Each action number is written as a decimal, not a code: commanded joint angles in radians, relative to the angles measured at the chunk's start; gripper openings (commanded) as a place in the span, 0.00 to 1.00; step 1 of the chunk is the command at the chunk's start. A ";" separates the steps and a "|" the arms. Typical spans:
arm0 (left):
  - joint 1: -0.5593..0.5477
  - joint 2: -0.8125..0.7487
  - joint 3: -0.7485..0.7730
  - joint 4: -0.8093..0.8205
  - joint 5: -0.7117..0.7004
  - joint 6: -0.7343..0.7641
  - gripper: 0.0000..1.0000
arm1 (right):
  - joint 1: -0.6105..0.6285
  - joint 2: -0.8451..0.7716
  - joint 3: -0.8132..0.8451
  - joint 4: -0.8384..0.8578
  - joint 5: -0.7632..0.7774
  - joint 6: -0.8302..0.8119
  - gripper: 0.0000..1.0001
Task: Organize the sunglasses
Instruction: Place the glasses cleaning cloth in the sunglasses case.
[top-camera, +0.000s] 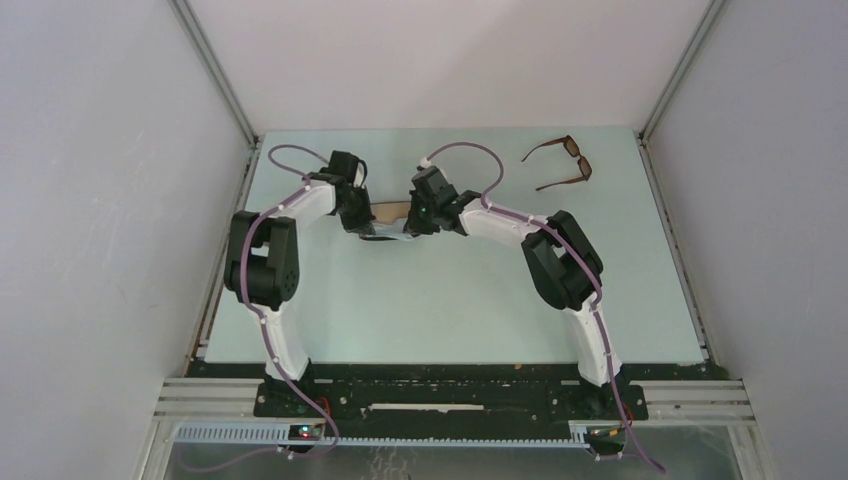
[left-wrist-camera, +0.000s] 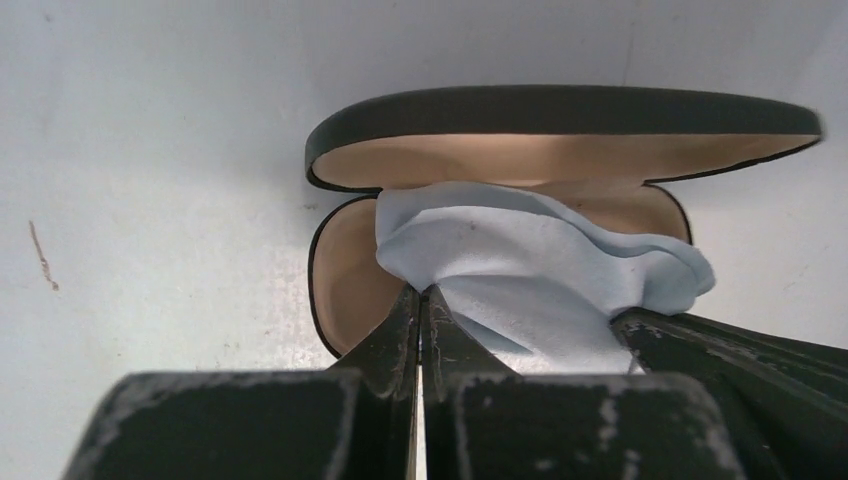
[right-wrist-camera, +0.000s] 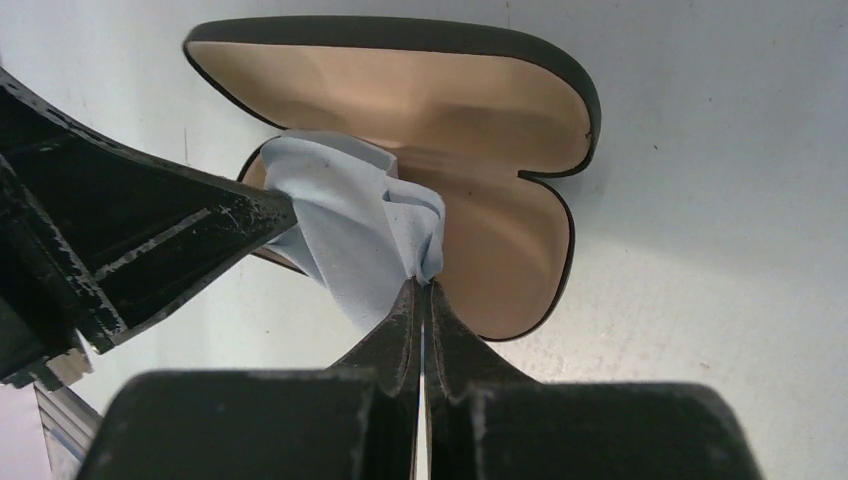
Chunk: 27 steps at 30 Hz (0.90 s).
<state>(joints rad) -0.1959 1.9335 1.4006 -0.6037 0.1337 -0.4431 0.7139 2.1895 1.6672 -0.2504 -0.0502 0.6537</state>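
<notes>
The brown sunglasses (top-camera: 562, 163) lie unfolded at the far right of the table, apart from both arms. An open black case with tan lining (left-wrist-camera: 500, 160) lies mid-table, its lid up; it also shows in the right wrist view (right-wrist-camera: 440, 110) and partly from above (top-camera: 388, 212). A light blue cloth (left-wrist-camera: 530, 265) lies bunched in the case and also shows in the right wrist view (right-wrist-camera: 350, 225). My left gripper (left-wrist-camera: 422, 290) is shut on the cloth's left part. My right gripper (right-wrist-camera: 424, 282) is shut on its right part. Both meet over the case (top-camera: 375, 228) (top-camera: 415, 225).
The table (top-camera: 450, 300) is pale green, with white walls on three sides and metal rails along its left and right edges. The other arm's finger shows at the right of the left wrist view (left-wrist-camera: 740, 350) and at the left of the right wrist view (right-wrist-camera: 130, 250).
</notes>
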 joint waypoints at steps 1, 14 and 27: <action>0.003 -0.033 -0.062 0.041 -0.014 -0.005 0.00 | -0.004 0.006 -0.015 0.000 -0.011 -0.008 0.00; 0.000 0.013 -0.022 -0.003 -0.099 0.020 0.00 | -0.006 0.090 0.129 -0.098 0.003 -0.044 0.00; 0.000 0.029 -0.016 0.007 -0.098 0.009 0.00 | 0.000 0.087 0.085 -0.130 0.182 -0.068 0.00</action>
<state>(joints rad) -0.2031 1.9484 1.3518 -0.5941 0.0834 -0.4438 0.7189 2.2795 1.7615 -0.3344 0.0139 0.6289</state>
